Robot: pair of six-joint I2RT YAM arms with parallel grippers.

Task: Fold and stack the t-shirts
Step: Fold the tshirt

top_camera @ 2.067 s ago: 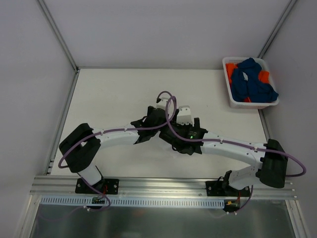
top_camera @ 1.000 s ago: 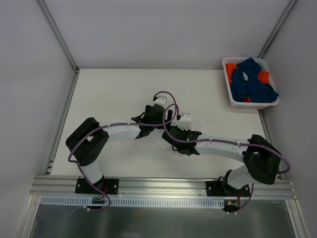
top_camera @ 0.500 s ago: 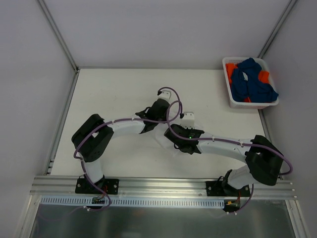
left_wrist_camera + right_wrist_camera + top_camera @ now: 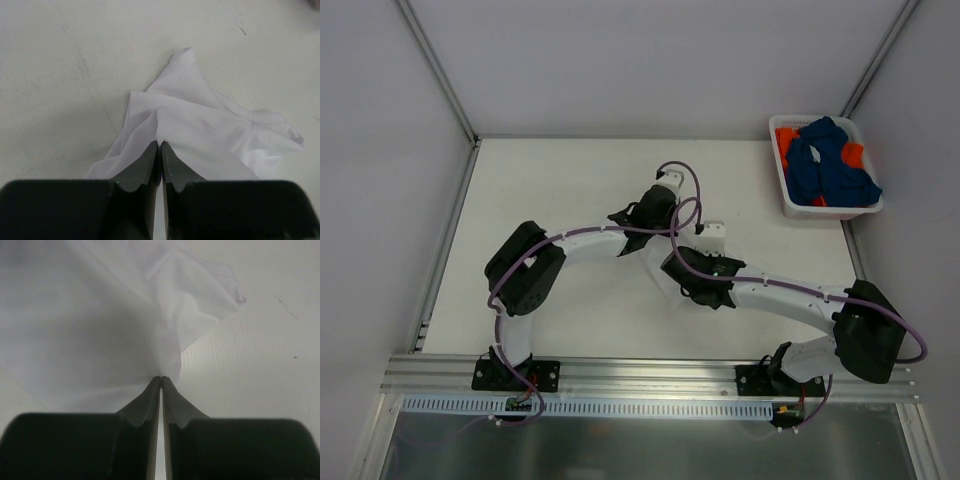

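A plain white t-shirt [image 4: 200, 125] lies crumpled on the pale table, hard to tell from it in the top view [image 4: 658, 268]. My left gripper [image 4: 160, 143] is shut on a fold of this shirt, and its jaws meet with cloth pinched at the tips. My right gripper [image 4: 161, 378] is shut on another part of the same white cloth [image 4: 90, 330], which is pulled up into a peak at the tips. In the top view both grippers sit close together mid-table, left [image 4: 642, 218] and right [image 4: 692, 278]. Dark blue t-shirts [image 4: 830, 165] and orange t-shirts [image 4: 785, 140] fill the basket.
A white plastic basket [image 4: 790, 200] stands at the back right corner of the table. Metal frame rails run along the left edge [image 4: 445, 240] and the near edge [image 4: 650, 375]. Purple cables [image 4: 680, 200] loop above both wrists.
Both jaws have closed onto the white shirt. Both wrists have shifted to the right, the left one also a little farther back, and the left arm's elbow has swung rightward.
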